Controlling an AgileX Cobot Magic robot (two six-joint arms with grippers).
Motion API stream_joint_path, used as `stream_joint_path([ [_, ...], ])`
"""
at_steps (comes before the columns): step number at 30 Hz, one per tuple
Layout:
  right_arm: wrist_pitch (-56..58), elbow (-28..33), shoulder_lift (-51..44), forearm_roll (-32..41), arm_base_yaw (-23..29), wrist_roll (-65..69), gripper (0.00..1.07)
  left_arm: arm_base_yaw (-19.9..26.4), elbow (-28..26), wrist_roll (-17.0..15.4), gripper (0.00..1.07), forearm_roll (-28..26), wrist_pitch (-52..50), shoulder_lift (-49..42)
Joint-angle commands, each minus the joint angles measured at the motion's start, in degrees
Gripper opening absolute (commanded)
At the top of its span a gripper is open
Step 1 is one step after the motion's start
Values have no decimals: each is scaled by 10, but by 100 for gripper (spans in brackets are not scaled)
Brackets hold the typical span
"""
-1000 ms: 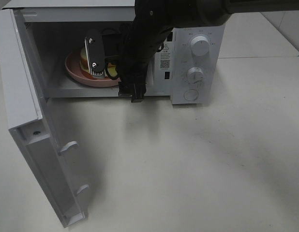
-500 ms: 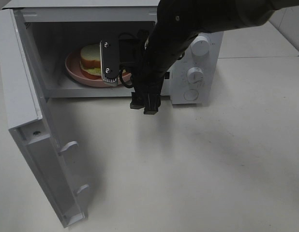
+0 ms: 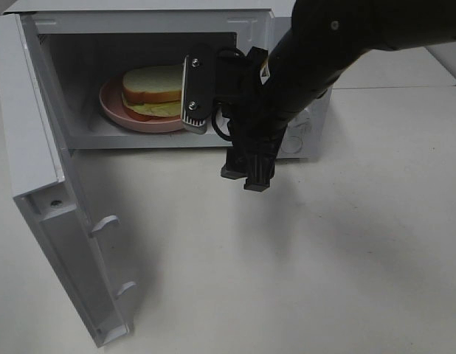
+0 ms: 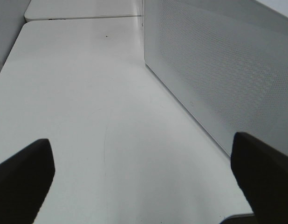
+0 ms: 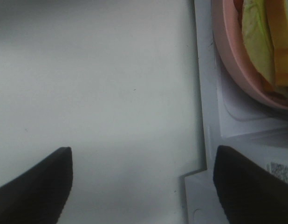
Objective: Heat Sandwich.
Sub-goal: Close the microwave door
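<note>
White table (image 3: 339,251) carries an open white microwave (image 3: 139,21); the right end effector (image 5: 144,186) has backed out, jaws spread and empty, leaving the square white-bread sandwich (image 3: 153,87) inside on a round pink plate (image 3: 112,110). Closing the door probably comes next.

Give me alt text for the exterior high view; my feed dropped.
A sandwich on a pink plate sits inside the white microwave, whose door stands wide open at the left. The right arm's black tool hangs open and empty just outside the opening, above the pale table.
</note>
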Motion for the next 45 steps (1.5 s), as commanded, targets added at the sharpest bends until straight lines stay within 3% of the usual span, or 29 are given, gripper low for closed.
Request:
stream_joint_path([
  [1,3,31,-34,2,-1,36,79,1,2,0,98,-2,-2,-15],
  [14,18,136,-149,2,-1,207,76,1,2,0,98,-2,-2,-15],
  [22,85,191,-231,3,-1,324,76,1,2,0,98,-2,-2,-15],
  [45,353,215,-495,6,-1,435,76,1,2,0,98,-2,-2,-15],
])
